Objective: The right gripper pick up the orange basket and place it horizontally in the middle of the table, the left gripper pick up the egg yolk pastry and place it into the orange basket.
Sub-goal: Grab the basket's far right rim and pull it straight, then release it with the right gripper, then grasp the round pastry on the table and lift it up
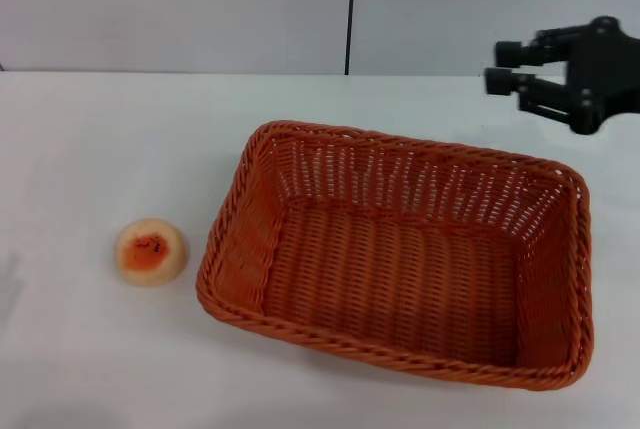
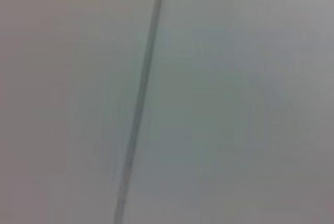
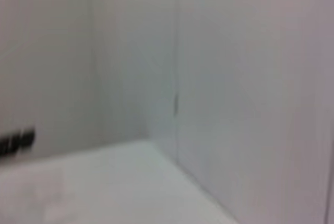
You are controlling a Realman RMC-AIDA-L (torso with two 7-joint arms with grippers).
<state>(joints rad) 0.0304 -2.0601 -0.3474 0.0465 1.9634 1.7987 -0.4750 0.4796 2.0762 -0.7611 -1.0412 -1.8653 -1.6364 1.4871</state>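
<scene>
- The table (image 1: 90, 139) is a plain white top; behind it stands a pale wall with one dark vertical seam (image 1: 351, 9) at about twelve o'clock from the table's middle.
- Far left on the table lies the egg yolk pastry (image 1: 151, 251), at roughly nine o'clock from the centre, resting flat with its orange-red middle facing up. Nothing touches it.
- Just beside it, at its three o'clock, sits the orange basket (image 1: 400, 254). A narrow strip of bare table separates the two. The basket stands upright with its mouth up and its long side running across the table, slightly skewed so that its right end lies nearer the robot. Its inside holds nothing.
- At about one o'clock from the basket, above the table's far right part, hangs the right gripper (image 1: 505, 67). Its two fingers point toward nine o'clock with a small gap between the tips, so it stands slightly parted and holds nothing. It is clear of the basket's far right corner, not touching the rim.
- Between that gripper and the basket nothing stands in the way; between the pastry and the basket only bare tabletop lies.
- The left gripper appears only at the left edge of the right wrist view. The left wrist view shows only a blurred pale wall with a dark seam (image 2: 138, 109).
- The right wrist view shows a blurred wall corner and a strip of white tabletop (image 3: 104, 182).
</scene>
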